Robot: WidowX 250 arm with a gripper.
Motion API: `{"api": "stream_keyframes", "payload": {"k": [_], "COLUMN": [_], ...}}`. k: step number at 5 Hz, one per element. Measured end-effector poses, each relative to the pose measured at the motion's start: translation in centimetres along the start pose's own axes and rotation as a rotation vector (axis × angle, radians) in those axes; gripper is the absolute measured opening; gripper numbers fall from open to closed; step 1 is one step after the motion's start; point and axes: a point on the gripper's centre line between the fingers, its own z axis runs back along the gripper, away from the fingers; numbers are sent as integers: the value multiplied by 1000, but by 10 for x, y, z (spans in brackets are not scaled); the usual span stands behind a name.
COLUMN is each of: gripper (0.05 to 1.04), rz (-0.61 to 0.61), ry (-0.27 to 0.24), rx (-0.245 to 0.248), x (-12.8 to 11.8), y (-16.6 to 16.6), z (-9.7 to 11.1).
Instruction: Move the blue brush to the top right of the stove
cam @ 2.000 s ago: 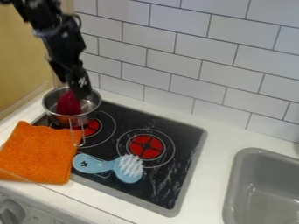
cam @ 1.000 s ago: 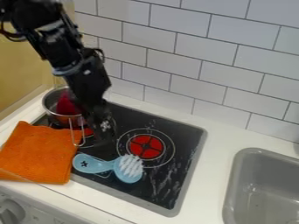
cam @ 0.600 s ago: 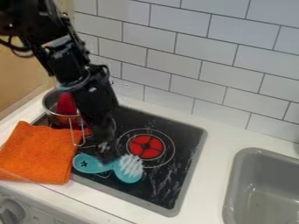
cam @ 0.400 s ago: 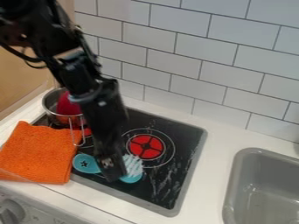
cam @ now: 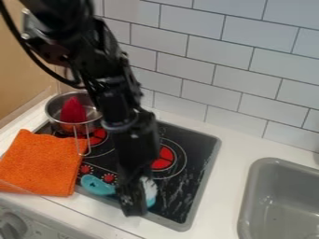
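Observation:
Over the front part of the stove (cam: 194, 173) hangs my gripper (cam: 134, 205), low and close to the stove's front edge. It covers the middle of the blue brush (cam: 96, 186). To its left shows the brush's handle end, and to its right a strip of white bristles and some of the blue head. Whether the gripper touches the brush cannot be made out.
A metal pot (cam: 61, 103) with a red object (cam: 73, 112) in it stands at the stove's back left. An orange cloth (cam: 41, 163) lies at the left. Right of the stove is a grey sink (cam: 280, 205); a tiled wall rises behind.
From above the pot, the gripper has moved down, forward and to the right, over the brush. The brush has shifted a little forward and to the right; more of it is covered.

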Motion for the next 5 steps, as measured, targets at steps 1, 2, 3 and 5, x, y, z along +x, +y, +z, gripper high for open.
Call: {"api": "stream_keyframes", "payload": {"k": [1,2,3,5], "gripper": [938,727,722,722], "rz": [10,5,9,39], "ry": [23,36,42,41], "rx": [18,38,41,34], "x": [-1,0,2,5], "y": [8,18,18,20], "z": [-2,-1,-2,0]}}
